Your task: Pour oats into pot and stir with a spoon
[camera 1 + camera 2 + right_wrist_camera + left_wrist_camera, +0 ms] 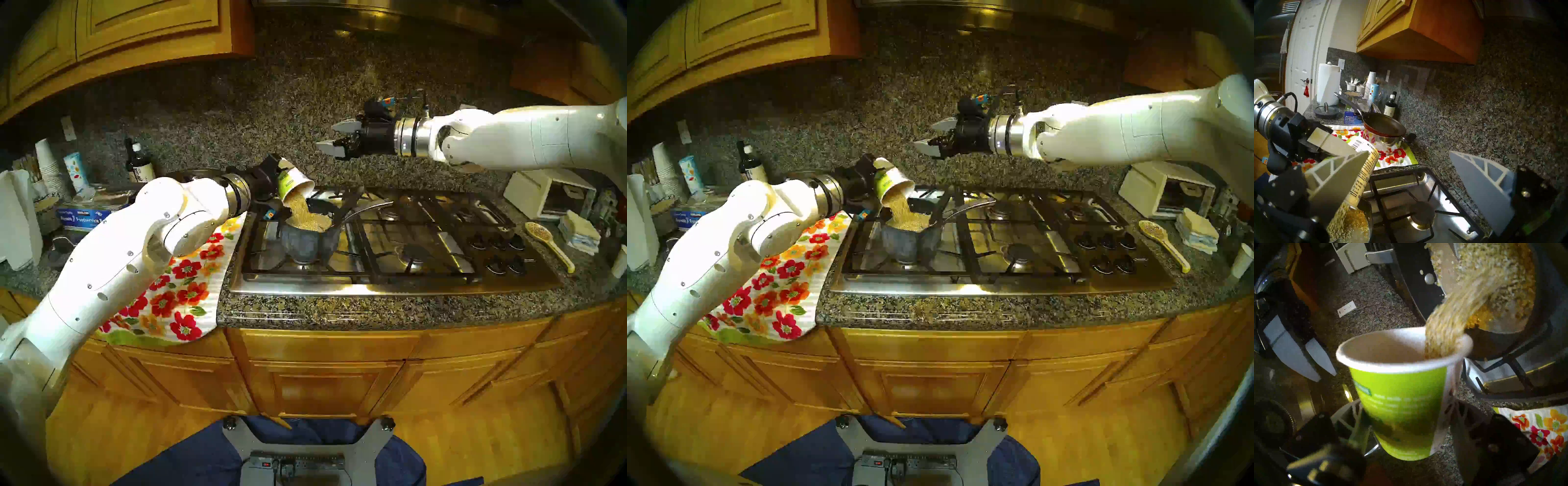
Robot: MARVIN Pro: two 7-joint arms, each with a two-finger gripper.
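A speckled granite counter (339, 312) and backsplash are running under wooden cabinets (135, 30), with a steel gas cooktop (390, 258) sitting below both arms. A flowered towel (183, 292) is lying on the counter under the left arm, hanging over the counter's front edge.

The left gripper (276, 181) is clamping a white paper cup (294, 185) with a green band, holding it tipped mouth-down toward the right. The pot (307, 242), a small dark grey saucepan, is standing on the front-left burner grate directly below and slightly right of this gripper, its long silver handle (368, 207) reaching away to the right. The oats (303, 213) are streaming from the cup's rim into the pot, piling up inside it.

The right gripper (330, 137) is hanging above and to the right of the pot, well apart from it, its jaws spread wide and holding nothing. A cream speckled spoon (548, 244) is lying on the counter far to this gripper's right, beyond the cooktop knobs. The dark stirring spoon cannot be made out with certainty.
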